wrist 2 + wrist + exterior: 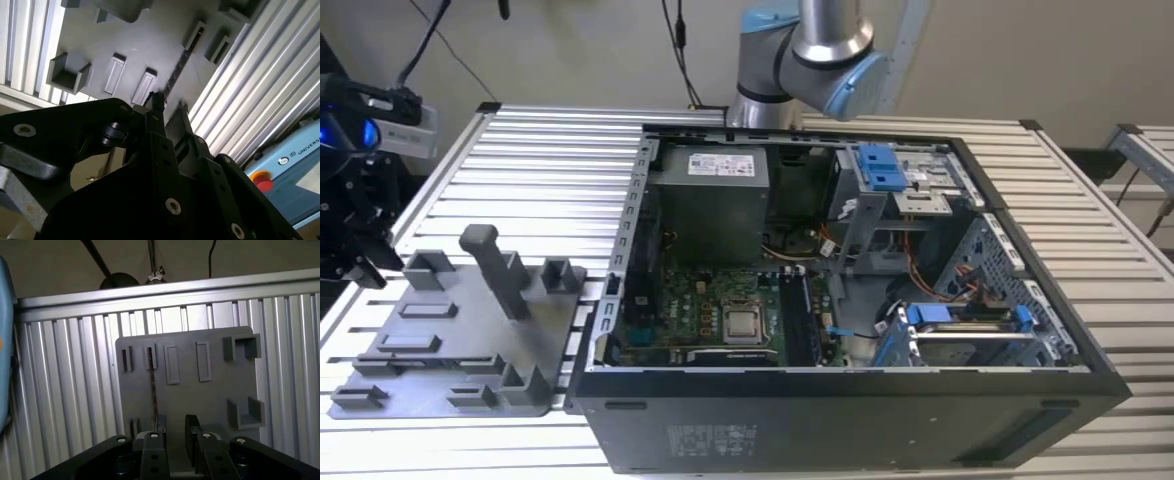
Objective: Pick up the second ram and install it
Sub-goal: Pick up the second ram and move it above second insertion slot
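Second ram: a thin, dark strip standing on edge in a slot of the fixture tray, seen in the first wrist view [152, 385] and the second wrist view [176, 75]. Its near end reaches the end effector's fingers.
End effector: black, poised over the tray in both wrist views [175, 426] [169, 106]. The fingers are parted with grey tray visible between them, and they grip nothing.
Fixture tray: grey plastic [454, 340], with upright posts, lying by the table's edge at the exterior view's left.
Table: slatted aluminium [547, 160].
Computer case: open-sided and black [854, 420], touching the tray, with a green motherboard [720, 310] inside.
Arm: its grey-blue joint [801, 50] is behind the case.
Red button: on a blue device off the table, in the second wrist view [260, 181].
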You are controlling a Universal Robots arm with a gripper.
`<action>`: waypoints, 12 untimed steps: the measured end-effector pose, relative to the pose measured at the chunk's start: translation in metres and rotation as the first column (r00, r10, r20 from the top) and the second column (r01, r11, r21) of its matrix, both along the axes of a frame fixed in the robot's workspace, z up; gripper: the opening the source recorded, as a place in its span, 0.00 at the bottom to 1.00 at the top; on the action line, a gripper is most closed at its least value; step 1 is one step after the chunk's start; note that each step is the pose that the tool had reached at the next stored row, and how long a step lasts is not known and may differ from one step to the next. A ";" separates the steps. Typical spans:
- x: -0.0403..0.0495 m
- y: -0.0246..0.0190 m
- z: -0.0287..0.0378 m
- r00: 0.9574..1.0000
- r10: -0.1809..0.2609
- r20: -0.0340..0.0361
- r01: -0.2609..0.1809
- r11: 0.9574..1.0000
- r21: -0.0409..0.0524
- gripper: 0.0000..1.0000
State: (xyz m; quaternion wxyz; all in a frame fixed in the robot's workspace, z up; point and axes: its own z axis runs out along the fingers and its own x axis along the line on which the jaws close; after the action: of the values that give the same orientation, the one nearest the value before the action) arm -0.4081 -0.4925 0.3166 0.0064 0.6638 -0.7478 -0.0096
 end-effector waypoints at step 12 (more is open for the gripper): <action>0.0000 -0.0001 -0.0105 1.000 0.000 0.000 0.000 1.000 0.000 0.30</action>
State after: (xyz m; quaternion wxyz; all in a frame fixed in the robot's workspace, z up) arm -0.4081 -0.4925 0.3061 0.0065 0.6639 -0.7478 -0.0096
